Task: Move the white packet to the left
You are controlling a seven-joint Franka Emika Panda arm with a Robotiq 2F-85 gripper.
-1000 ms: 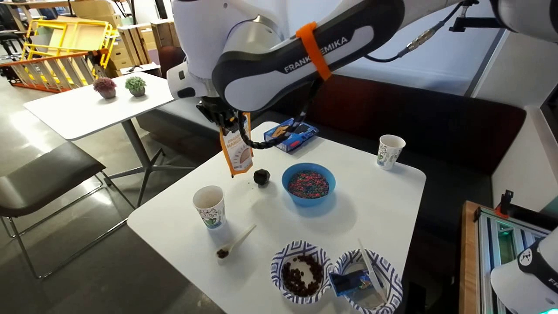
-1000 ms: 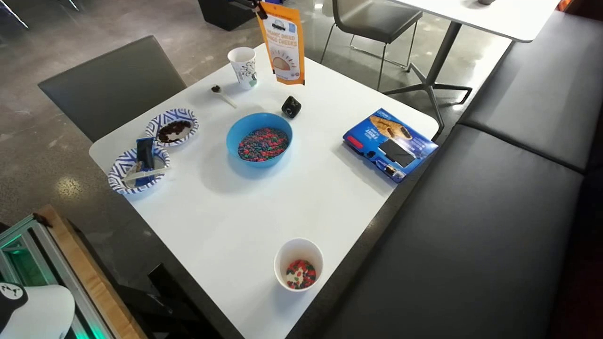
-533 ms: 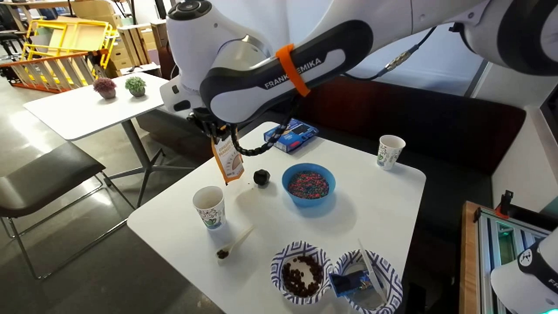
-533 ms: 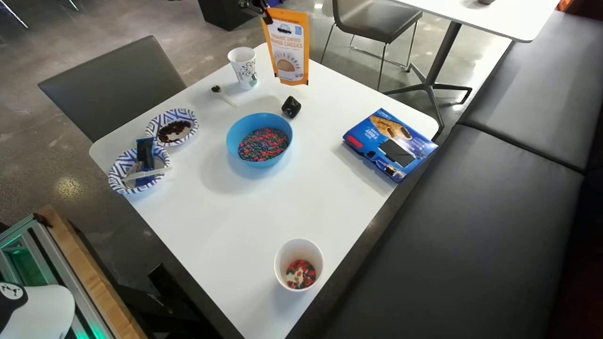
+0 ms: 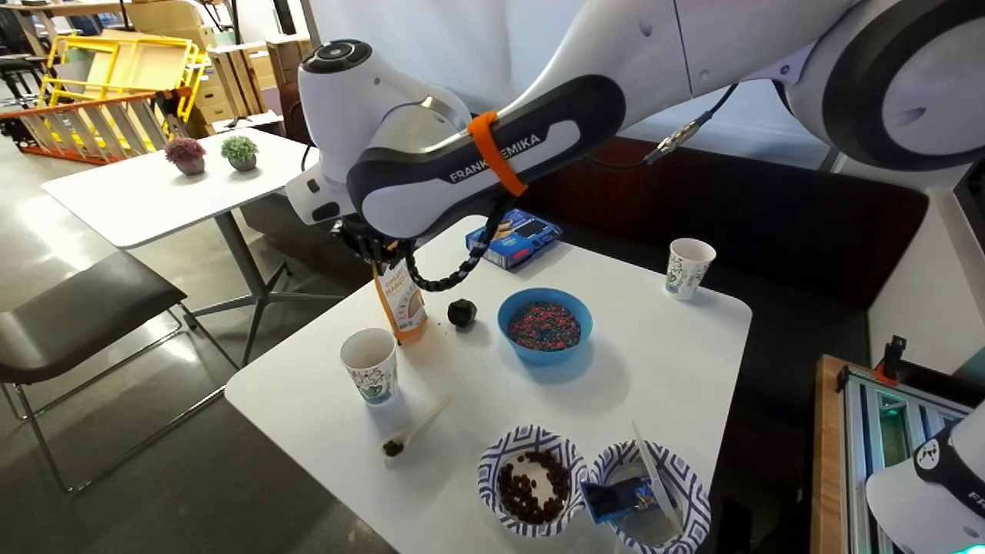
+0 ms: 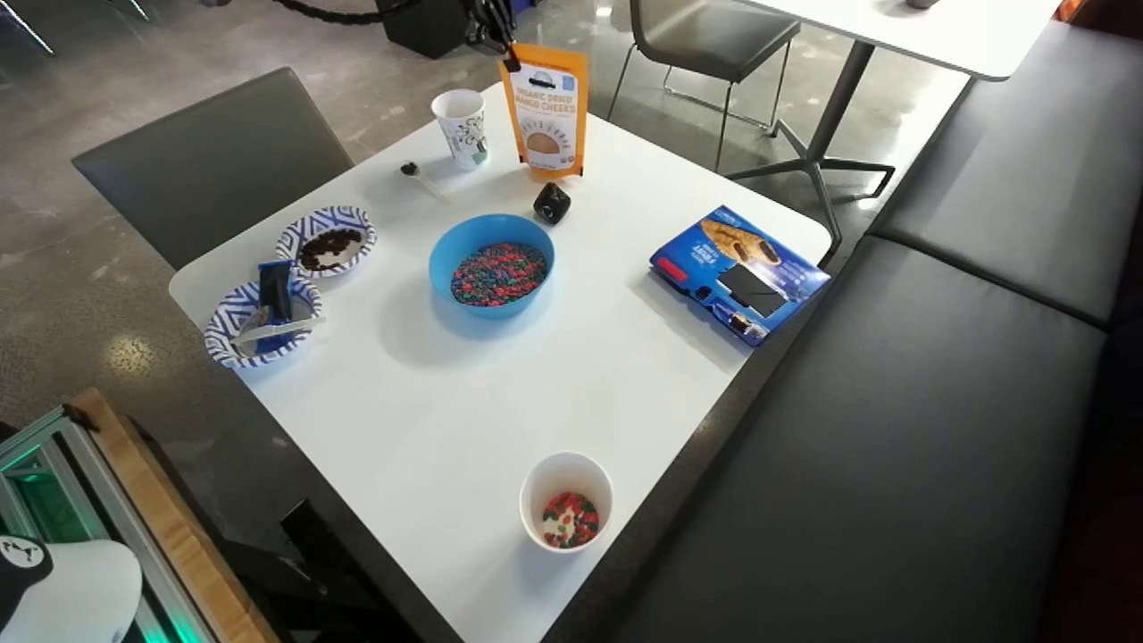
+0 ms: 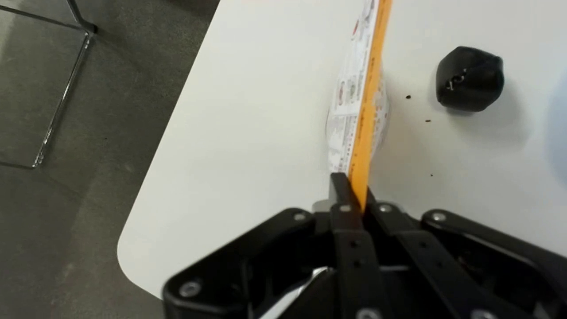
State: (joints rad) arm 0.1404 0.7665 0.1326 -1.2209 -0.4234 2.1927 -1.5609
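Note:
The orange and white packet, a pouch with orange edges and a printed front, shows upright in both exterior views [image 5: 403, 304] [image 6: 546, 116]. In the wrist view I see its orange top edge [image 7: 366, 119] from above. My gripper [image 7: 359, 195] is shut on one end of that top edge, with a finger on each side. In an exterior view the gripper [image 6: 512, 61] sits at the packet's upper corner. The packet's base is at or just above the white table [image 5: 616, 385]; I cannot tell if it touches.
A paper cup [image 5: 371, 373] stands close beside the packet. A black lump [image 5: 462, 313] and a blue bowl [image 5: 582, 312] are on its other side. A spoon [image 5: 415, 431], patterned bowls [image 5: 492, 462], a blue box [image 6: 739, 272] and another cup [image 6: 567, 473] are farther off.
In an exterior view the packet and gripper have moved left and down toward the table, near the paper cup. Over the last half second the motion is mostly downward. The grip stays shut.

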